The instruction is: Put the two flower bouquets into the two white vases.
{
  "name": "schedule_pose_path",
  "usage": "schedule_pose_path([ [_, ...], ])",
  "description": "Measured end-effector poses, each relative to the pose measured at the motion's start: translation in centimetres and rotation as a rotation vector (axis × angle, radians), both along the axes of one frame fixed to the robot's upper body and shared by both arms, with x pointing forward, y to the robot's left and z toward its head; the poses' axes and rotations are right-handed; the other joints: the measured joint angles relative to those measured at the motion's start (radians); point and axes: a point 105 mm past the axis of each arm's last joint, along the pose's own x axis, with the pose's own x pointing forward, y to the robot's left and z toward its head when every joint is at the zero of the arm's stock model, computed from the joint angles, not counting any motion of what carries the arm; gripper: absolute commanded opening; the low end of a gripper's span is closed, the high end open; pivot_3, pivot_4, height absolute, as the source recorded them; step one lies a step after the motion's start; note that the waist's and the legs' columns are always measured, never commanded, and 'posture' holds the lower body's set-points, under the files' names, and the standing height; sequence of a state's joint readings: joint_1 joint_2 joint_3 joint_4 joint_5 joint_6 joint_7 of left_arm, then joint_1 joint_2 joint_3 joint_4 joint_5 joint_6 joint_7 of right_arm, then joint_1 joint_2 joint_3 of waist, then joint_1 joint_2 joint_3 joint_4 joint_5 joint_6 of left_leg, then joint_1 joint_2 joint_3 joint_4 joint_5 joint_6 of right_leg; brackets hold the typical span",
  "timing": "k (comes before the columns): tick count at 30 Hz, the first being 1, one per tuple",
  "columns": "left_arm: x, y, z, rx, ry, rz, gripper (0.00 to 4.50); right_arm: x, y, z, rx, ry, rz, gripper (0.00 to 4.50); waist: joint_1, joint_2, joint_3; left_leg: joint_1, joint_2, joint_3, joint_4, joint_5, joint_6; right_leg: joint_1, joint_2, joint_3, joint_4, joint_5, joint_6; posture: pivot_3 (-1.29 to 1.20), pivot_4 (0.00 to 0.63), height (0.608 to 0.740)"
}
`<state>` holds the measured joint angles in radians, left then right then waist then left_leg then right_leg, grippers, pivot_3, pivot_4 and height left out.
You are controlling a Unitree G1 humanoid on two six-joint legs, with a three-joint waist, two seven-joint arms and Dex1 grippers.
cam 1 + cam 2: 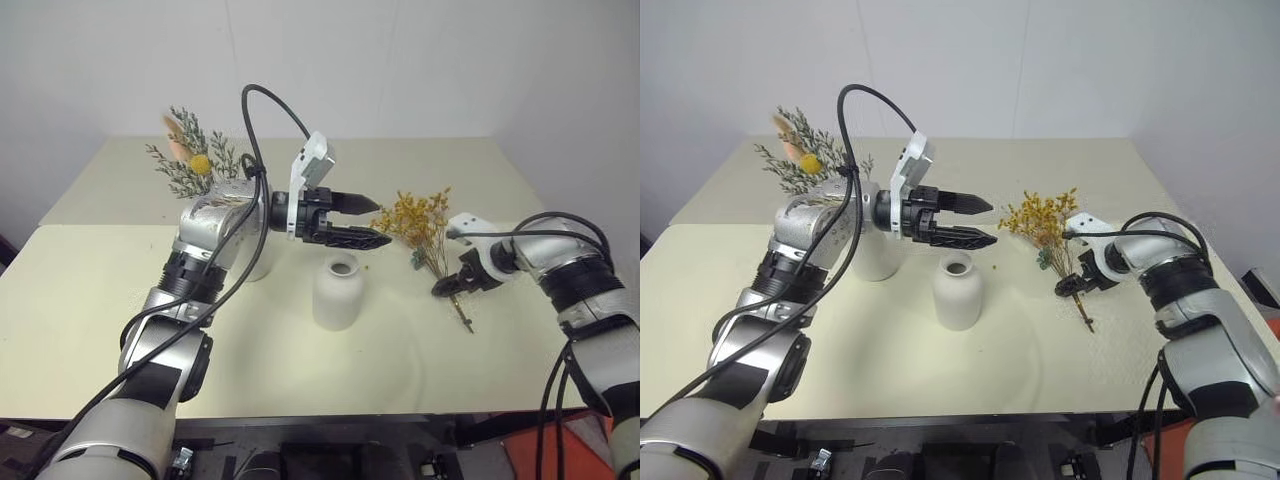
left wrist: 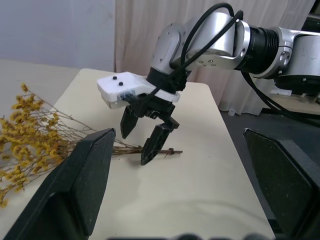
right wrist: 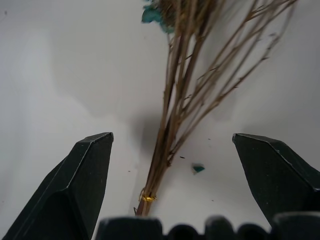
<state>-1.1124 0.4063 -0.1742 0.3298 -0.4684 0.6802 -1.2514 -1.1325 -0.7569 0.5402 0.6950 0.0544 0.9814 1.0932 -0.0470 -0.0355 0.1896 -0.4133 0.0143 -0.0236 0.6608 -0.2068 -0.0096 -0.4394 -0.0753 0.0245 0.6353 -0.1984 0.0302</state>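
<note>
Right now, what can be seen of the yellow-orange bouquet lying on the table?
The yellow-orange bouquet is a bunch of tiny dried blossoms on thin brown stems, bound near the cut ends by a small gold tie. It lies flat on the pale table, blossoms toward the far side, stem ends toward the robot, to the right of the short white vase. The right pincer hangs open over the stems, fingers on either side, not closed on them.

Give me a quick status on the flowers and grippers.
Both grippers open: left hovering above short vase, right astride yellow bunch's stems on the table. Green bunch already standing in tall vase. Nothing blocking.
</note>
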Motion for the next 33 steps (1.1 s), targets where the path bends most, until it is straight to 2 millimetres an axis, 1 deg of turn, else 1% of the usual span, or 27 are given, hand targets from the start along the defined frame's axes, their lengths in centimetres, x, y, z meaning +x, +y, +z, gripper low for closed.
schedule_pose_path([
  [1, -0.1, 0.3, -0.3, 0.015, 0.001, 0.004, 4.47, 0.1, 0.0, -0.3, -0.005, 0.010, 0.005, 4.50, 0.000, 0.000, 0.000, 0.000, 0.000, 0.000, 0.000, 0.000, 0.000, 0.000, 0.000, 0.000, 0.000, 0.000, 0.000, 0.00, 0.150, 0.740],
  [3, -0.1, 0.7, -0.9, 0.046, 0.011, 0.014, 4.50, 0.1, -0.1, -1.0, -0.016, 0.027, 0.006, 4.10, 0.002, 0.000, 0.000, 0.000, 0.000, 0.000, 0.000, 0.000, 0.000, 0.000, 0.000, 0.000, 0.001, 0.000, 0.000, 0.00, 0.150, 0.740],
  [4, -0.1, 0.8, -1.0, 0.059, 0.011, 0.015, 4.50, 0.2, -0.2, -1.0, -0.024, 0.025, 0.006, 3.90, 0.002, 0.000, 0.000, 0.000, 0.000, 0.000, 0.000, 0.000, 0.000, 0.000, 0.000, 0.000, 0.002, 0.000, 0.000, 0.00, 0.150, 0.740],
  [7, -0.3, 1.0, -1.3, 0.107, 0.005, 0.017, 4.50, 0.4, 0.0, -0.9, -0.030, 0.027, 0.022, 2.91, 0.002, 0.000, 0.000, 0.001, 0.000, 0.000, 0.001, 0.000, 0.000, 0.000, 0.000, 0.000, 0.002, 0.000, 0.001, 0.00, 0.150, 0.740],
  [11, -0.4, 0.9, -1.5, 0.130, 0.012, 0.008, 4.50, 0.5, 0.2, -0.9, -0.037, 0.032, 0.044, 1.51, 0.002, 0.000, 0.000, 0.001, 0.000, 0.000, 0.001, 0.000, 0.000, 0.000, 0.000, 0.000, 0.003, 0.000, 0.000, 0.00, 0.150, 0.740],
  [12, -0.4, 1.0, -1.5, 0.132, 0.011, 0.010, 4.50, 0.5, 0.2, -0.9, -0.038, 0.033, 0.045, 1.27, 0.002, 0.000, 0.000, 0.001, 0.000, 0.000, 0.001, 0.000, 0.000, 0.000, 0.000, 0.000, 0.003, 0.000, 0.000, 0.00, 0.150, 0.740],
  [15, -0.5, 1.0, -1.2, 0.135, 0.006, 0.005, 4.50, 0.5, 0.3, -0.9, -0.040, 0.034, 0.048, 0.26, 0.002, 0.000, 0.000, 0.001, 0.000, 0.000, 0.001, 0.000, 0.000, 0.000, 0.000, 0.000, 0.004, 0.000, 0.000, 0.00, 0.150, 0.740],
  [16, -0.5, 1.0, -1.2, 0.135, 0.006, 0.002, 4.50, 0.5, 0.3, -0.9, -0.035, 0.034, 0.050, 0.03, 0.001, 0.000, 0.000, 0.001, 0.000, 0.000, 0.001, 0.000, 0.000, 0.000, 0.000, 0.000, 0.004, 0.000, 0.000, 0.00, 0.150, 0.740],
  [24, -1.0, 1.3, -1.2, 0.161, -0.006, -0.028, 4.50, 0.7, 0.2, -0.3, 0.019, 0.012, -0.012, 0.03, 0.002, 0.000, 0.000, 0.001, 0.000, 0.000, 0.001, 0.000, 0.000, 0.000, 0.000, 0.000, 0.004, 0.000, 0.000, 0.00, 0.150, 0.740],
  [27, -1.0, 1.6, -1.5, 0.190, -0.006, -0.033, 4.50, 1.3, 0.1, 0.9, 0.050, -0.049, -0.057, 0.03, 0.001, 0.001, 0.001, 0.001, 0.000, 0.000, 0.001, 0.000, 0.000, 0.000, 0.000, 0.001, 0.005, 0.000, 0.000, 0.00, 0.150, 0.740],
  [28, -1.0, 1.8, -1.5, 0.200, -0.007, -0.033, 4.50, 1.9, 0.2, 2.0, 0.080, -0.100, -0.080, 0.03, 0.000, 0.002, 0.001, 0.001, 0.000, 0.000, 0.001, 0.000, 0.000, -0.001, 0.000, 0.001, 0.005, 0.000, 0.000, 0.00, 0.150, 0.740],
  [30, -1.0, 2.2, -1.3, 0.215, -0.022, -0.032, 4.50, 3.0, 0.6, 4.9, 0.152, -0.221, -0.121, 0.03, -0.002, 0.004, 0.002, 0.001, 0.000, 0.000, 0.000, 0.000, 0.000, -0.002, 0.000, 0.002, 0.005, 0.000, 0.000, 0.00, 0.150, 0.740],
  [33, -0.8, 3.2, -0.3, 0.244, -0.068, -0.010, 4.50, 3.9, 1.6, 9.3, 0.288, -0.412, -0.131, 0.03, -0.001, 0.004, 0.003, 0.001, 0.000, 0.000, 0.000, 0.000, 0.000, -0.002, 0.001, 0.001, 0.005, 0.000, 0.000, 0.00, 0.150, 0.740],
])
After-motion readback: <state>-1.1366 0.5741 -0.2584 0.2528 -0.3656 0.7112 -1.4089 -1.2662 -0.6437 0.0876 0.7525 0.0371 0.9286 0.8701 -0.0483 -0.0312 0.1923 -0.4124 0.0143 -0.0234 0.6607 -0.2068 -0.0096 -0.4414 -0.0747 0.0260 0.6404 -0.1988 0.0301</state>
